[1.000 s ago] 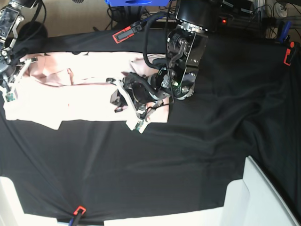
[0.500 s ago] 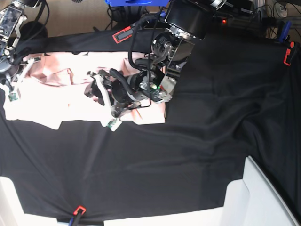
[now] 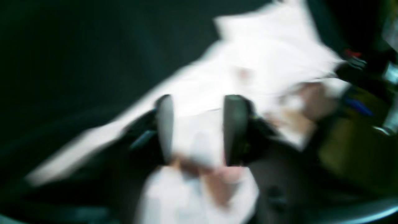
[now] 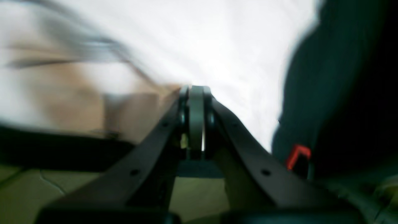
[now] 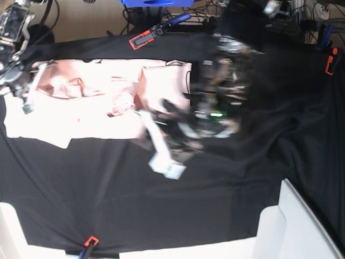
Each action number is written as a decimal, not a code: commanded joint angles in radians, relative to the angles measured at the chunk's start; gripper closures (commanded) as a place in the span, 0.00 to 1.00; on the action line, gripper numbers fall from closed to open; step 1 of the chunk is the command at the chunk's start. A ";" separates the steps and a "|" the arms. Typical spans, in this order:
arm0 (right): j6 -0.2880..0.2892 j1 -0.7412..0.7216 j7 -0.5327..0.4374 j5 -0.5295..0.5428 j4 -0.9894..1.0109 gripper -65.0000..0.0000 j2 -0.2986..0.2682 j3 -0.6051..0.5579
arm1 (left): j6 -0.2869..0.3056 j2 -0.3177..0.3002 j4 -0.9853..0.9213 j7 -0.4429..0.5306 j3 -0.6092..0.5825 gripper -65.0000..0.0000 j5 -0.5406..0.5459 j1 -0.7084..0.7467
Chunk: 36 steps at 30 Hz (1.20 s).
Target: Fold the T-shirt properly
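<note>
The pale pink T-shirt (image 5: pixel 81 108) lies spread across the back left of the black tablecloth (image 5: pixel 161 205), with a doubled flap at its right end. My left gripper (image 5: pixel 161 154) is a motion blur at the shirt's lower right edge. In the left wrist view its fingers (image 3: pixel 164 124) stand apart, so the left gripper (image 3: pixel 199 124) is open. Pale T-shirt cloth (image 3: pixel 264 56) shows through the gap, and blur hides any contact. My right gripper (image 5: pixel 24 100) is at the shirt's left end. It is shut (image 4: pixel 196 90), tips above the T-shirt (image 4: pixel 217 37).
Red-and-black clamps pin the cloth at the back (image 5: pixel 146 38), the far right (image 5: pixel 330 62) and the front edge (image 5: pixel 90 241). A white box (image 5: pixel 302 226) stands at the front right corner. Cables and a blue object (image 5: pixel 156 2) sit behind the table.
My left arm has swung fast to the right and toward the front, off the shirt's middle. The shirt's right end now shows a folded flap. My right gripper shifted slightly.
</note>
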<state>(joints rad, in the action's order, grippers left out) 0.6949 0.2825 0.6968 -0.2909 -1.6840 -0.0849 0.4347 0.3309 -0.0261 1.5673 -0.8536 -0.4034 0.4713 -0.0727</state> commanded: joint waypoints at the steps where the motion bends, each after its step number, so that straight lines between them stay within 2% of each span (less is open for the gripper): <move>1: -0.007 0.004 -0.015 0.006 -0.038 1.00 -0.019 -0.029 | -0.028 -0.024 0.032 0.009 0.034 0.96 0.011 0.012; 2: -0.010 0.014 -0.015 0.006 -0.055 1.00 -0.023 -0.064 | -0.056 -0.050 0.048 0.010 0.073 1.00 0.011 0.029; 5: -0.013 0.025 -0.015 -0.018 -0.098 1.00 -0.023 -0.136 | -0.114 -0.130 0.063 0.013 0.180 1.00 0.010 0.086; 8: -0.013 0.021 -0.016 -0.189 -0.115 1.00 -0.019 -0.230 | -0.143 -0.203 0.063 0.013 0.261 1.00 0.010 0.132; 12: -0.013 0.005 -0.021 -0.414 -0.118 1.00 -0.011 -0.377 | -0.145 -0.272 0.063 0.013 0.349 1.00 0.010 0.192; 15: -0.014 -0.018 -0.019 -0.540 -0.118 1.00 0.037 -0.452 | -0.178 -0.301 0.061 0.013 0.430 1.00 0.010 0.235; 19: -0.013 -0.045 -0.021 -0.689 -0.121 1.00 0.073 -0.549 | -0.184 -0.318 0.054 0.010 0.521 1.00 0.008 0.264; 24: -0.005 -0.024 -0.006 -0.743 -0.250 1.00 0.116 -0.710 | -0.184 -0.358 0.014 0.010 0.542 1.00 0.008 0.287; 28: 0.003 -0.019 0.090 -0.743 -0.288 1.00 0.164 -0.811 | -0.184 -0.360 -0.031 0.015 0.544 1.00 0.008 0.288; 30: 0.003 -0.021 0.137 -0.738 -0.288 0.92 0.175 -0.851 | -0.184 -0.360 -0.057 0.015 0.548 1.00 0.008 0.288; 36: 0.003 -0.018 0.203 -0.626 -0.299 0.54 0.178 -0.922 | -0.183 -0.369 -0.087 0.017 0.550 1.00 0.008 0.282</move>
<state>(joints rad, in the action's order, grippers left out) 0.7067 0.2722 0.8925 -0.8997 -1.9614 0.0864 -0.4877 0.1497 -0.3748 1.4654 -0.8494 0.1375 0.4759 0.2211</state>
